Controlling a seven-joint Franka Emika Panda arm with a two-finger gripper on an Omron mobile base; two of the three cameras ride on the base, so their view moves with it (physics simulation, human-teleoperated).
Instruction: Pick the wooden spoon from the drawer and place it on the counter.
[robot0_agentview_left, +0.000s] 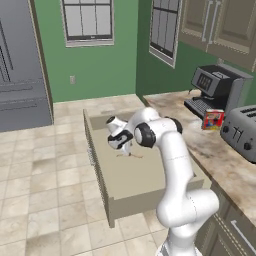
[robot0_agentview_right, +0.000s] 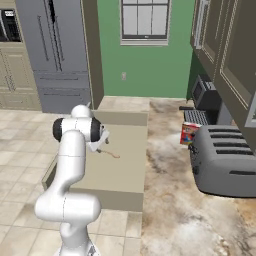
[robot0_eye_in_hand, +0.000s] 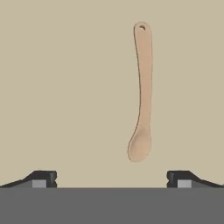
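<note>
Hand view: claw (robot0_eye_in_hand: 111, 179) poised over open drawer (robot0_eye_in_hand: 65, 87), fingers spread wide, empty. Spoon (robot0_eye_in_hand: 142, 94) flat on drawer floor just ahead, untouched. Approach step; next likely: centre over handle, descend, close.

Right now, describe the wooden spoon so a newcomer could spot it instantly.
Find the wide beige drawer pulled open below the marbled counter. On its flat bottom, under the open end effector, lies the wooden spoon. It is slender and light brown, with a small oval bowl and a hole at the handle's end.
</note>
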